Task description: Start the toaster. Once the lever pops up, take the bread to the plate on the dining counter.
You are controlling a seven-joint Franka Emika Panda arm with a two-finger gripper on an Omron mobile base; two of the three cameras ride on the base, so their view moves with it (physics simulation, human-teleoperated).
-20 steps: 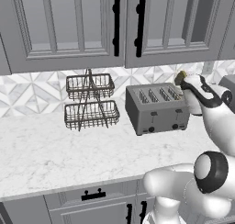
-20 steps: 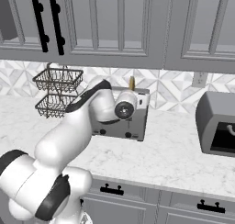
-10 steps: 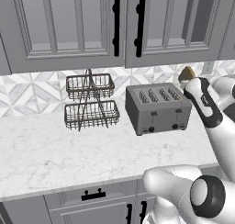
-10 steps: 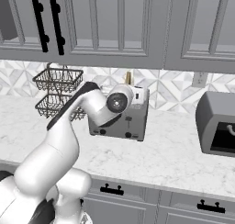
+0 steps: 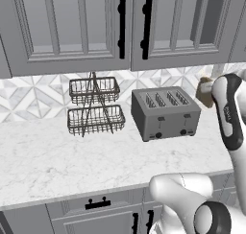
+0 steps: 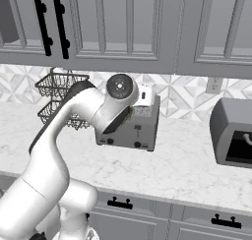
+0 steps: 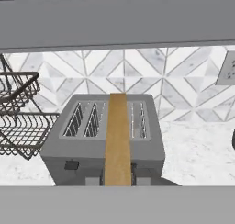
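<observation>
The grey four-slot toaster (image 5: 166, 114) (image 6: 134, 129) (image 7: 110, 131) stands on the marble worktop (image 5: 57, 161) against the tiled wall, and the slots I can see hold nothing. My gripper (image 5: 209, 90) (image 7: 118, 180) hangs in the air to the right of the toaster's top, shut on the bread (image 5: 205, 92). In the hand view the bread (image 7: 118, 140) shows edge-on as a golden-brown strip between the fingertips, with the toaster behind it. The plate and the dining counter are out of view.
A two-tier wire basket rack (image 5: 93, 108) (image 6: 58, 89) (image 7: 18, 113) stands left of the toaster. A dark grey appliance (image 6: 234, 133) sits on the worktop to the right. Upper cabinets (image 5: 120, 27) hang close overhead. A wall outlet (image 6: 213, 85) is on the tiles.
My hand with the bread has drifted right and slightly lower, away from the toaster's top, and the forearm has swung more upright. The toaster and rack have not moved.
</observation>
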